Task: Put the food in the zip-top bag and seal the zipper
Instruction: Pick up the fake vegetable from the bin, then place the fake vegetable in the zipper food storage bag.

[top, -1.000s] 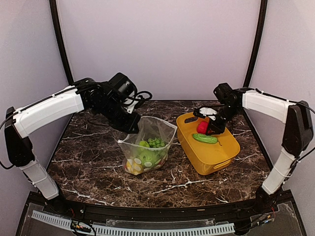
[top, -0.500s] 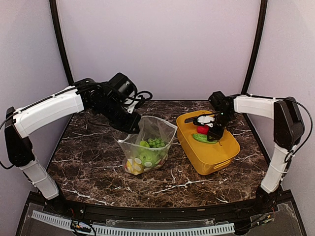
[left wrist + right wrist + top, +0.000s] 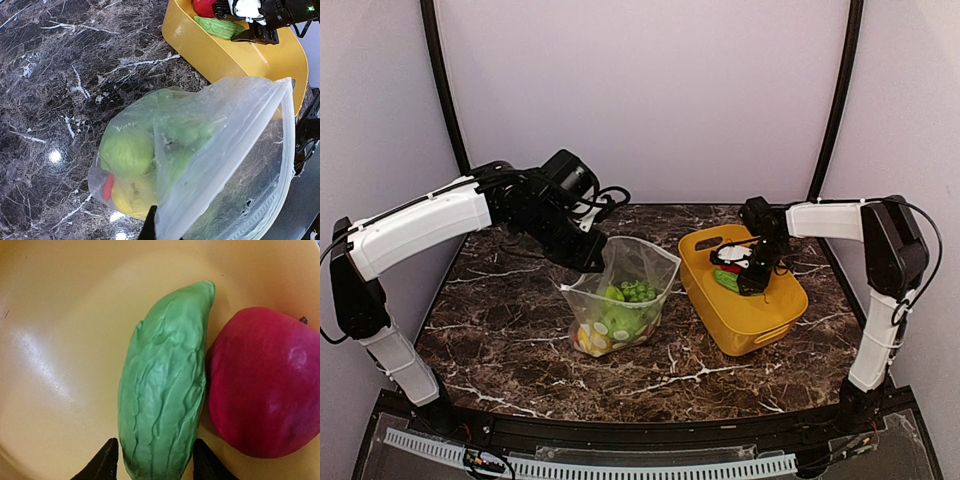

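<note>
The zip-top bag [image 3: 622, 292] stands open-mouthed on the marble table, with a green apple [image 3: 125, 150], a yellow lemon [image 3: 131, 194], green grapes [image 3: 636, 290] and other food inside. My left gripper [image 3: 592, 262] is shut on the bag's upper left edge and holds it up. The pale zipper [image 3: 288, 127] runs along the open rim. My right gripper [image 3: 152, 465] is open down in the yellow basket [image 3: 760, 325]. Its fingers [image 3: 102, 462] straddle the near end of the green cucumber [image 3: 162, 385]. A red tomato-like piece [image 3: 260, 385] lies against the cucumber's back side.
The basket sits right of the bag, close to it, with its yellow floor [image 3: 60, 340] bare in front of the cucumber. Dark marble table [image 3: 500, 330] spreads in front of and left of the bag. Curved walls close the back and sides.
The right gripper has dropped lower into the basket over the cucumber and its jaws have spread wider. The left gripper and the bag have not moved.
</note>
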You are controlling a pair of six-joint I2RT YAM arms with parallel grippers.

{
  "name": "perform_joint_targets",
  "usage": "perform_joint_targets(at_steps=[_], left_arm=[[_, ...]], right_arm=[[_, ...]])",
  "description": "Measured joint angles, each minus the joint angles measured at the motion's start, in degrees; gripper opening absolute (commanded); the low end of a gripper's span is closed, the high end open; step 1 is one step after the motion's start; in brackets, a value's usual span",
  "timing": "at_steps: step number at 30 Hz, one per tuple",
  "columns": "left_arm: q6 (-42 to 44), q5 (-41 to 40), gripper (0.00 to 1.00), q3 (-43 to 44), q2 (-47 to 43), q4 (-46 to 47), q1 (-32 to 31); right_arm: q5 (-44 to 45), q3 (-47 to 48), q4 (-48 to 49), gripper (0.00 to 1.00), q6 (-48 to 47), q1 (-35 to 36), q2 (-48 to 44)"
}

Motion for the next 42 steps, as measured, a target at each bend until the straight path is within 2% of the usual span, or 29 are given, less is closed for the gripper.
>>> perform_joint_targets(at_steps=[7, 17, 29, 42], left_arm=[[0.02, 0.11, 0.01, -0.11, 0.00, 0.31, 0.00], [0.09, 0.15, 0.01, -0.44, 0.00, 0.44, 0.00], [0.35, 0.15, 0.01, -0.46, 0.00, 0.76, 0.00], [0.42, 0.59, 0.01, -0.46, 0.00, 0.81, 0.00]], right_arm=[[0.48, -0.52, -0.24, 0.37, 0.66, 0.15, -0.81], [-1.66, 1.05, -7.28, 0.35, 2.25, 0.70, -10.75], [-21.79, 12.28, -12.94, 0.35, 2.45, 8.07, -23.08], [-34.93, 17.73, -14.03, 0.35, 1.55, 15.06, -22.91]])
